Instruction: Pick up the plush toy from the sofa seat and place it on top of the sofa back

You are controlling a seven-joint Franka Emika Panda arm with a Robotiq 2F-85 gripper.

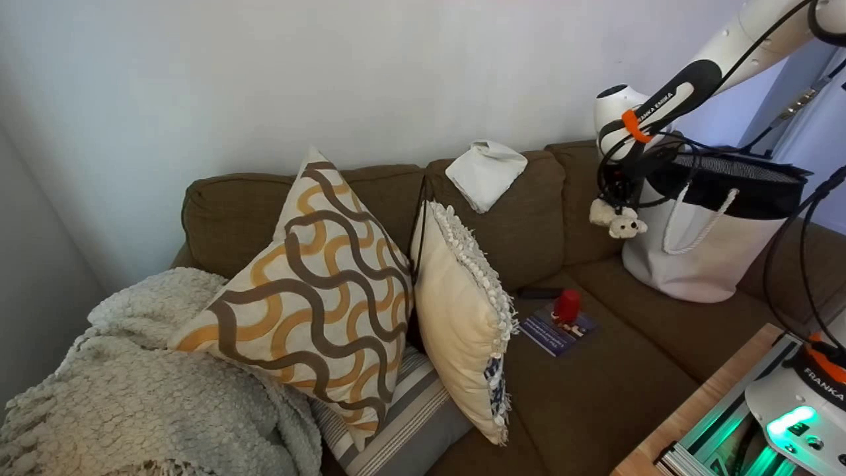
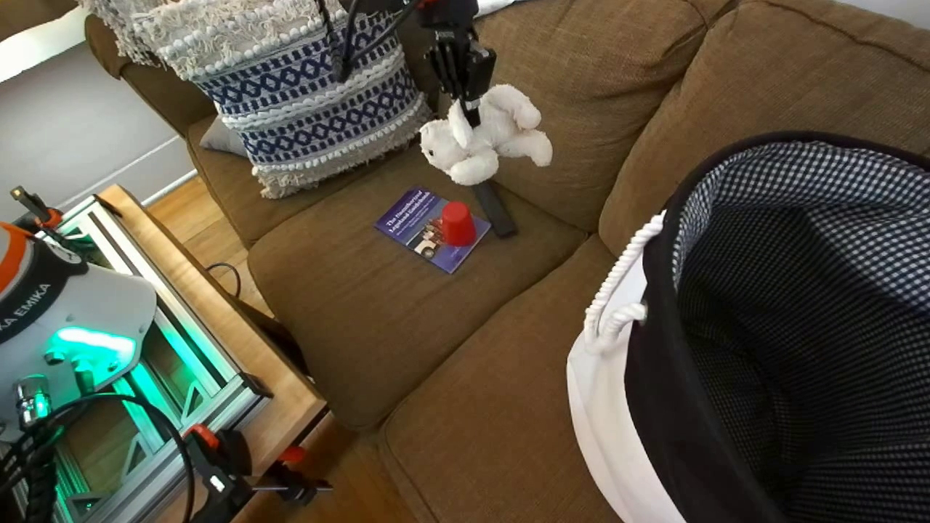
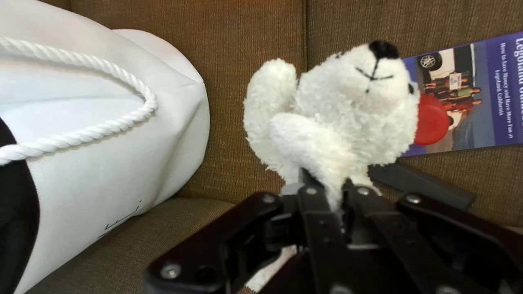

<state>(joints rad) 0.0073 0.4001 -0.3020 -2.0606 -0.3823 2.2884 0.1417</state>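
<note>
Above the sofa seat (image 2: 356, 312), the jaws pinch the plush toy (image 2: 498, 134).

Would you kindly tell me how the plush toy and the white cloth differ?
The plush toy is fluffy, with a face and limbs; the white cloth is plain fabric. The plush toy is held by the gripper above the sofa seat; the white cloth lies draped over the top of the sofa back. Both are whitish and look soft.

plush toy (image 2: 495, 136) midair above sofa seat (image 2: 378, 319)
</note>
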